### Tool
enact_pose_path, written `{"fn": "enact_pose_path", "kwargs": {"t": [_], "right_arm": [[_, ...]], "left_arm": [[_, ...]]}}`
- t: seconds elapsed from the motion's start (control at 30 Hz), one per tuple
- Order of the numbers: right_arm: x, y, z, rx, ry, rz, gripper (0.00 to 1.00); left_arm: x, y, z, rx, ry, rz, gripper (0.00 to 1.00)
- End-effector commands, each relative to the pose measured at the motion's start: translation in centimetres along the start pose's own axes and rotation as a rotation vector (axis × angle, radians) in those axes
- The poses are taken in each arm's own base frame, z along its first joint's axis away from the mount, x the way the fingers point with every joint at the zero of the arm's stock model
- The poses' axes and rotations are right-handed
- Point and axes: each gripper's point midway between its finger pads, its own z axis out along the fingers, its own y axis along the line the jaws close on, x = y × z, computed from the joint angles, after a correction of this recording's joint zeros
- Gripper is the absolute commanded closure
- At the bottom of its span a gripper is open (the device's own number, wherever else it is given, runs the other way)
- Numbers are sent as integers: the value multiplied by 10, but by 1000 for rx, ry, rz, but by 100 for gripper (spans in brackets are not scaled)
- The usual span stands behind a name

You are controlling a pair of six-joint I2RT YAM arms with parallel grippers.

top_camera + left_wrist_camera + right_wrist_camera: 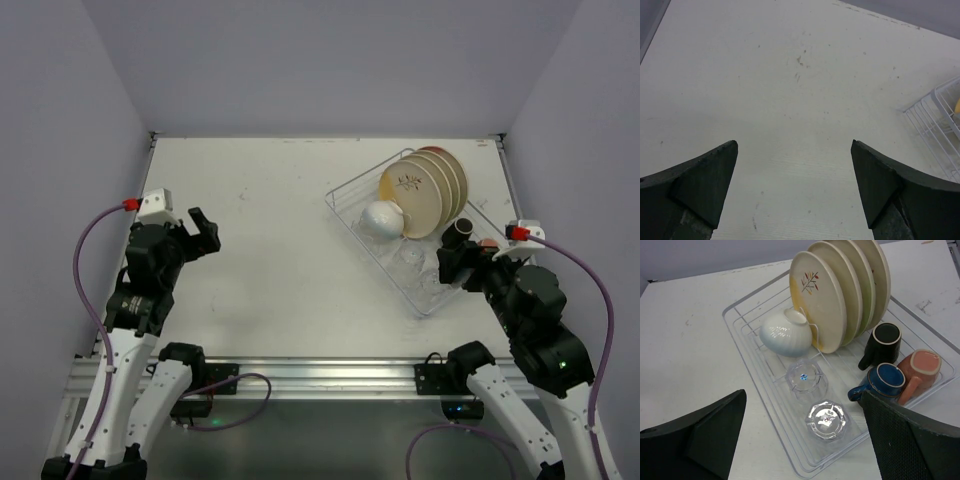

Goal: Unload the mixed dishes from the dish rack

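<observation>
The dish rack point(345, 213) stands slanted at the table's right. In it several cream plates point(820, 300) stand on edge beside a tipped white bowl point(786, 332). Two clear glasses point(806, 377) point(829, 419) sit upside down. A dark cup point(882, 342), a blue cup point(885, 382) and a salmon cup point(920, 370) lie at the rack's right end. My right gripper point(802, 394) hangs open above the rack's near end, holding nothing. My left gripper point(794, 142) is open over bare table at the left, far from the rack point(935, 117).
The white tabletop point(270, 220) stretches between the two arms. Grey walls close in the back and both sides. A red-tipped purple cable loops off each wrist.
</observation>
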Motion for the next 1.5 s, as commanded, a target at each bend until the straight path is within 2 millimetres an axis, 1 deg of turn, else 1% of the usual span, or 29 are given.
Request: {"fn": "enact_pose_path", "kwargs": {"t": [0.0,0.2,0.27,0.33,0.37,0.43,0.5,0.53,0.57,0.6,0.63,0.67,0.7,0.73,0.77,0.8,0.83,0.87,0.9,0.93,0.97,1.0,1.03,1.07,1.2,1.33,1.37,1.4,1.47], "right_arm": [[-15,0,-4,11,-52,22,1],[-17,-3,-4,24,-69,39,1],[-18,-6,-3,44,-76,53,1],[-19,-6,-2,48,-90,73,1],[-17,-4,-4,31,-96,82,1],[-19,-2,-6,11,-121,112,1],[-21,-1,-10,-5,-155,125,1],[-21,-1,-12,-13,-163,126,1],[-21,-1,-13,-19,-169,127,1],[-21,0,-13,-20,-169,127,1],[-19,0,-12,-21,-164,123,1],[-18,0,-12,-23,-160,120,1],[-17,0,-10,-21,-150,118,1],[-16,1,-10,-21,-146,117,1],[-15,0,-9,-19,-139,113,1],[-14,0,-9,-17,-134,115,1],[-14,0,-10,-15,-134,117,1],[-14,-1,-10,-11,-133,116,1],[-15,-1,-12,-18,-140,121,1],[-15,-2,-13,-14,-146,124,1],[-15,-2,-13,-16,-148,125,1],[-15,-1,-14,-19,-151,127,1],[-15,-2,-15,-20,-155,127,1],[-13,-2,-14,-21,-150,125,1],[-10,-4,-13,-11,-152,126,1],[-11,-6,-15,-7,-167,133,1],[-12,-6,-16,-12,-173,133,1],[-11,-4,-16,-21,-172,131,1],[-10,-4,-16,-26,-170,131,1]], "left_arm": [[-6,0,1,-15,-14,-17,0],[-8,7,3,-67,-16,-51,0],[-11,4,3,-62,-20,-66,0],[-10,-9,5,-2,11,-83,0],[-15,-19,7,39,19,-107,0],[-14,-58,5,216,82,-214,0],[-16,-86,10,326,119,-321,0],[-14,-108,7,364,149,-408,0],[-17,-124,11,366,146,-431,0],[-25,-117,22,233,55,-448,0],[-14,-158,5,295,85,-443,0],[0,-175,12,260,107,-416,0],[-15,-188,12,236,55,-430,0],[-7,-214,5,272,90,-431,0],[14,-233,19,253,138,-395,0],[4,-260,12,294,139,-418,0],[6,-274,14,301,150,-422,0],[28,-290,28,280,185,-395,0],[35,-305,28,292,199,-407,0],[26,-323,28,319,189,-435,0],[47,-335,41,304,213,-408,0],[54,-348,42,321,222,-400,0],[46,-361,42,337,212,-421,0],[63,-367,53,316,228,-406,0],[81,-384,69,282,252,-454,0],[92,-388,79,241,255,-498,0],[100,-387,85,221,261,-498,0],[98,-391,85,214,261,-525,0],[113,-391,91,185,290,-516,0]]}}
